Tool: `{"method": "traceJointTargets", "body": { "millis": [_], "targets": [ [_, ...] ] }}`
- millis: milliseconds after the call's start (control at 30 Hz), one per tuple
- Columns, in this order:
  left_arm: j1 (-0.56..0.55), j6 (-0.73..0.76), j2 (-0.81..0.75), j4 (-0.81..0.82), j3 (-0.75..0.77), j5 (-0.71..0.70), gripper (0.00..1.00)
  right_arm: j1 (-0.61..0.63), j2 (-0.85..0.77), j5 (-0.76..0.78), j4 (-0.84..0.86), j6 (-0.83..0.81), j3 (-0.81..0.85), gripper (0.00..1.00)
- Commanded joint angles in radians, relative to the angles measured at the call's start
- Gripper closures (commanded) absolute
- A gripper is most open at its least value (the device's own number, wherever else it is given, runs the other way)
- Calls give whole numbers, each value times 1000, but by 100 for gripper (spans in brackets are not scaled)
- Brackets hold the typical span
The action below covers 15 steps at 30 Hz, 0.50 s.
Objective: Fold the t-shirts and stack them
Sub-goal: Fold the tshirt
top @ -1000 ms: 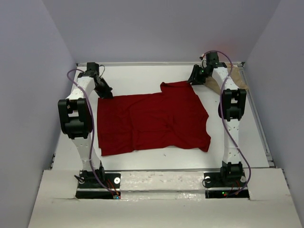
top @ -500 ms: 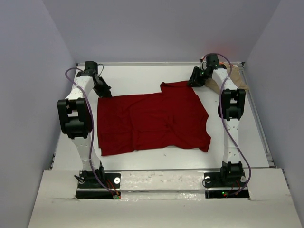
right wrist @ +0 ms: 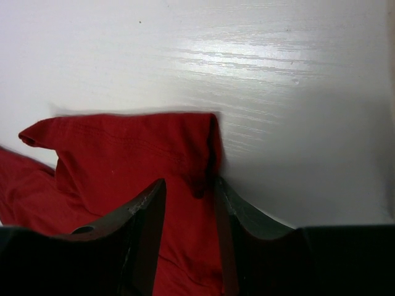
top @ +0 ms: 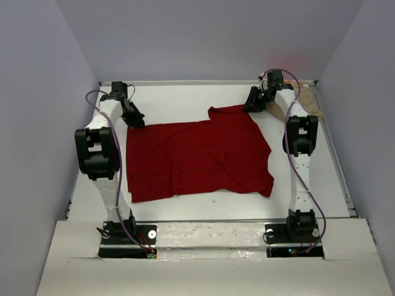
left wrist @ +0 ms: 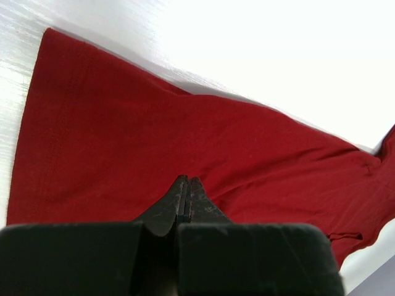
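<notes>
Cloth: we judge the red t-shirt (top: 197,157) soft, light and limp; best pinched at the sleeve edge
Left jaws: shut; cloth beneath, nothing visibly held
Right jaws: half open; sleeve fold between them, unpinched

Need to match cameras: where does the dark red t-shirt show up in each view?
Top external: dark red t-shirt spread flat, table centre.
Left wrist: dark red t-shirt fills the middle, corner at upper left.
Right wrist: dark red t-shirt lower left, corner reaching centre.
Shared landmark: white table.
</notes>
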Motion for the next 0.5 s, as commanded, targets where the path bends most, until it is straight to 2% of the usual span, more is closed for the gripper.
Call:
{"method": "traceJointTargets", "body": {
  "millis": [0,133,200,233,267,300,367,467],
  "targets": [
    [3,8,-18,4,4,15,100,-3,-16,40,19,-23,21,57],
    [3,13,-18,-1,10,13,100,-3,-2,45,11,-27,31,65],
    [3,14,-18,-1,8,13,100,-3,-3,57,13,-29,28,83],
    [3,14,-18,2,7,9,100,-3,-6,66,11,-30,25,95],
    [3,14,-20,5,5,10,100,-3,-9,77,13,-32,22,95],
    [3,14,-21,7,-4,12,100,-3,-14,104,13,-35,18,100],
    [3,11,-20,15,-12,22,100,6,-17,121,14,-44,19,95],
    [3,11,-21,21,-16,29,100,6,-19,130,14,-46,25,99]
  ]
}}
